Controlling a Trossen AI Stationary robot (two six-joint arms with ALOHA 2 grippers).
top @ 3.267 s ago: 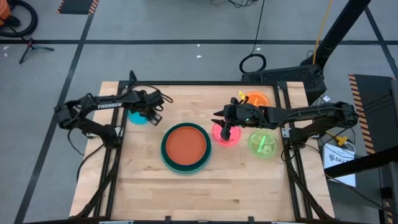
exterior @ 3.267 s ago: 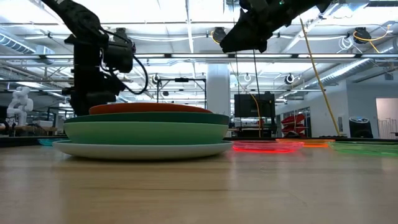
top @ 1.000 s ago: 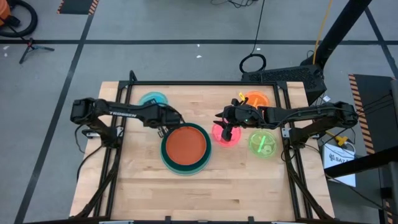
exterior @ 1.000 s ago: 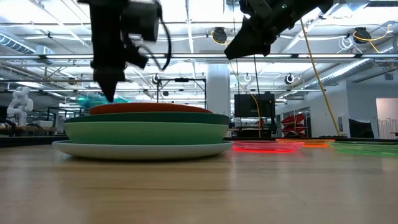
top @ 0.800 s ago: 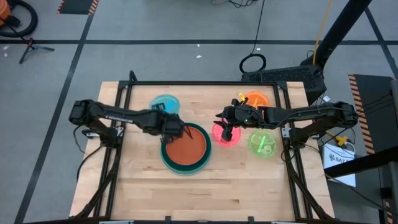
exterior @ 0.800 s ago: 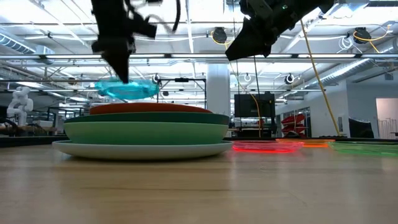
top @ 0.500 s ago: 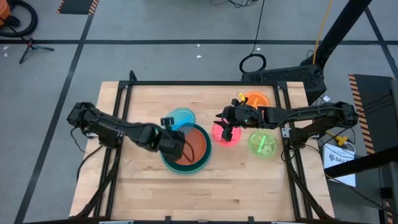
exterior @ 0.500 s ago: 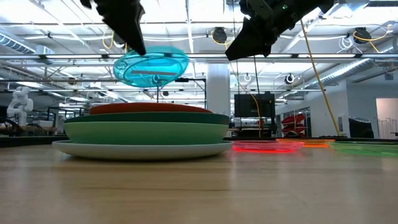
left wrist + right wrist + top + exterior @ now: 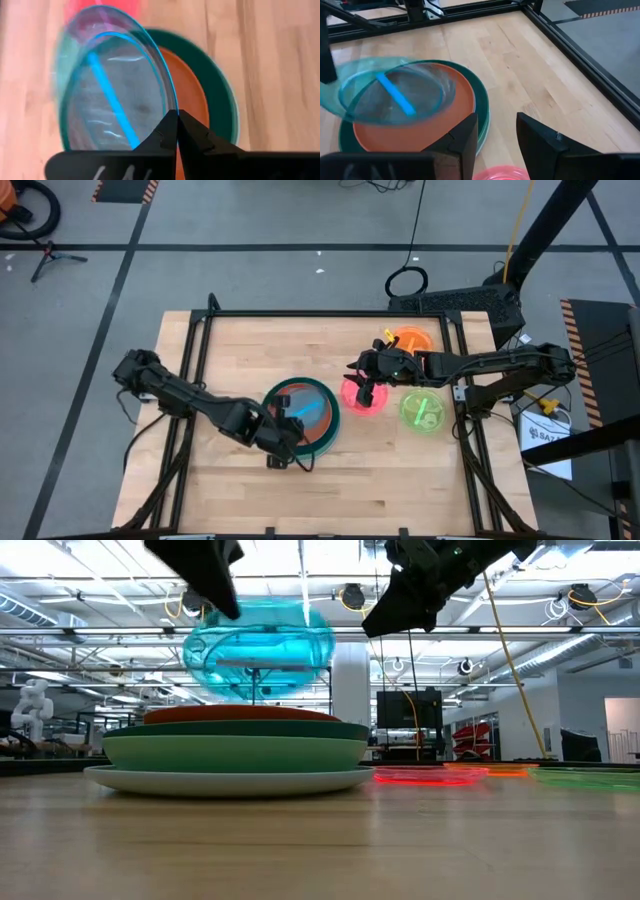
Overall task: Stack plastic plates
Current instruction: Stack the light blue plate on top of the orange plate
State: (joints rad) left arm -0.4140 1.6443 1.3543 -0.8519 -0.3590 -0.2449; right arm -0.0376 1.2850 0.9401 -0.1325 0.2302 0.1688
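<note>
A translucent cyan plate (image 9: pixel 258 650) hangs tilted above a stack of plates (image 9: pixel 322 428), whose top plate is orange-red (image 9: pixel 240 713). Below that lie a dark green (image 9: pixel 235 730), a light green (image 9: pixel 235 752) and a pale plate (image 9: pixel 230 780). My left gripper (image 9: pixel 284 426) is shut on the cyan plate at the stack's near-left side. My right gripper (image 9: pixel 362 386) hovers open above a pink plate (image 9: pixel 374 402) and touches nothing. A lime plate (image 9: pixel 422 410) and an orange plate (image 9: pixel 412 338) lie flat on the table at the right. My left gripper pinches the cyan plate's rim (image 9: pixel 172 106) between its two shut fingers, only at that one spot on the edge. The fingers come slanting down from the near left. The plate is lifted clear and steeply tilted, hanging over the orange-red plate.
A dark frame (image 9: pixel 320 313) borders the wooden table's far edge and sides. Bare wood (image 9: pixel 330 490) stretches along the near edge. A room with racks and lights shows beyond the table in the low view.
My left gripper has swung from the stack's far left toward the table's near edge and a little right, rising and turning as it went. The cyan plate, picked up since, has come from beyond the stack to over it and has tipped up steeply.
</note>
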